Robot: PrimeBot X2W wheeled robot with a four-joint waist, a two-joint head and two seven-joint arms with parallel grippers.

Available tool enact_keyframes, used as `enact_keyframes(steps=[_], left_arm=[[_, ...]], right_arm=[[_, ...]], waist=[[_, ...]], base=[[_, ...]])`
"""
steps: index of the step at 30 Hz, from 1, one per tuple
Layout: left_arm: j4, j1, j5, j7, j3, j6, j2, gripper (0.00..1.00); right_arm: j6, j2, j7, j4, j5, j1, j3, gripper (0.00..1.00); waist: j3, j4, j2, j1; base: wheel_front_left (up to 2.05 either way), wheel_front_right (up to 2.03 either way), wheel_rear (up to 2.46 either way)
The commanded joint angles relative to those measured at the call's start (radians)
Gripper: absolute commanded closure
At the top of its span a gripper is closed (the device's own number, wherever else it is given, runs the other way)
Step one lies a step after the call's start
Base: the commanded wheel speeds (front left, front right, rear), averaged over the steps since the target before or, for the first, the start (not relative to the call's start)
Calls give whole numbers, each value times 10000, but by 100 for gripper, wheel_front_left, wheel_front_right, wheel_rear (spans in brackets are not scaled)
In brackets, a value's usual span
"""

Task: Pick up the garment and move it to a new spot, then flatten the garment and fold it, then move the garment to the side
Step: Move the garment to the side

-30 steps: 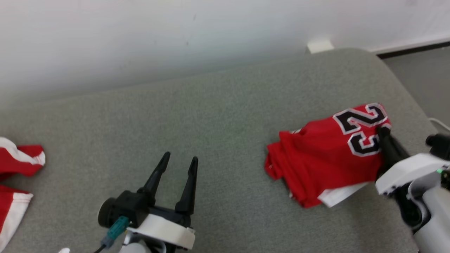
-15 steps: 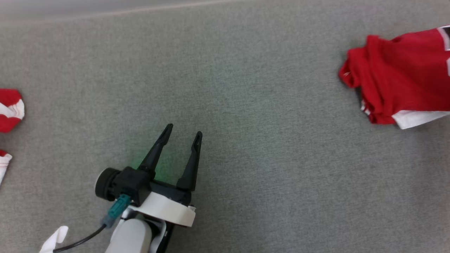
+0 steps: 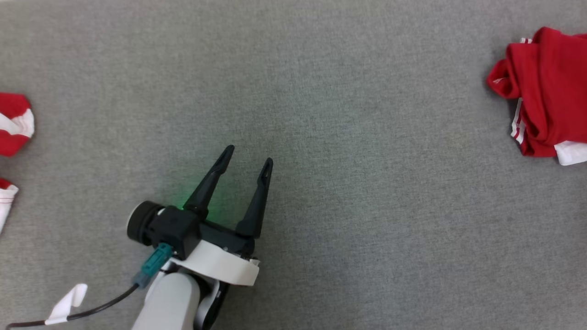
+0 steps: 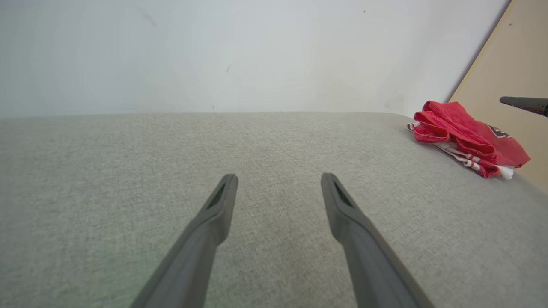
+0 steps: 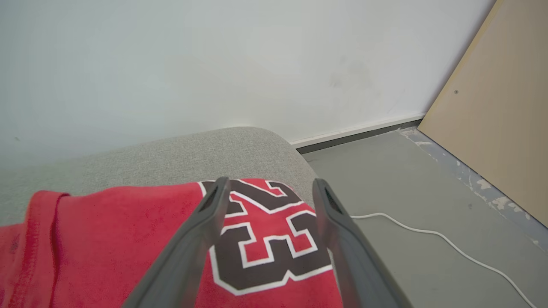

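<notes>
The garment (image 3: 545, 91) is a red jersey with black and white numbers, folded into a bundle at the right end of the grey cushion (image 3: 348, 151). It also lies at the right of the left wrist view as the garment (image 4: 464, 141). My right gripper (image 5: 267, 186) is open just above the garment (image 5: 128, 244), its fingers spread over the printed number with nothing between them. My left gripper (image 3: 248, 155) is open over bare cushion, far left of the bundle; the left gripper (image 4: 278, 179) holds nothing.
More red and white cloth (image 3: 13, 123) lies at the cushion's left edge. A white wall (image 4: 257, 51) stands behind the cushion. Right of the cushion's rounded end are grey floor (image 5: 406, 179), a white cable (image 5: 449, 246) and a tan panel (image 5: 501, 107).
My right gripper has opened and let go of the garment. The head camera has tilted down and turned left, so the garment now sits at that view's right edge. The left gripper stays open.
</notes>
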State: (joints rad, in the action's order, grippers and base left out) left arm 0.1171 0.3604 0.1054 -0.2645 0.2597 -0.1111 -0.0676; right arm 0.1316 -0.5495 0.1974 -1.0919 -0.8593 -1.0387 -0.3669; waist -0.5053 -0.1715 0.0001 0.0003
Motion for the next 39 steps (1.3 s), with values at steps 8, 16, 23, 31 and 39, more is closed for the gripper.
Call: enact_keyframes(steps=[8, 16, 23, 31, 39], left_arm=[[146, -490, 266, 6, -115, 51, 73, 0], [185, -1302, 720, 6, -744, 239, 124, 0], [248, -2227, 897, 6, -1471, 424, 143, 0], [136, -2780, 887, 6, -2167, 509, 148, 0], [24, -3437, 1094, 6, -2504, 551, 152, 0]], right_arm=[[-20, 72, 659, 41, 1044, -2, -542, 0], [-20, 235, 673, 2795, 2010, 1591, -285, 0], [-22, 498, 675, 5360, 2261, 3955, 30, 0], [-22, 848, 672, 7691, 1896, 6573, 901, 0], [-22, 2216, 674, 9557, 2853, 9203, 2126, 0]], waist=[[1378, 135, -1, -3], [3413, 399, -1, -3], [4999, 752, -1, -3], [5454, 1077, -1, -3], [5463, 1157, -1, -3]], base=[[0, 0, 0], [0, 0, 0], [0, 0, 0], [0, 0, 0], [0, 0, 0]])
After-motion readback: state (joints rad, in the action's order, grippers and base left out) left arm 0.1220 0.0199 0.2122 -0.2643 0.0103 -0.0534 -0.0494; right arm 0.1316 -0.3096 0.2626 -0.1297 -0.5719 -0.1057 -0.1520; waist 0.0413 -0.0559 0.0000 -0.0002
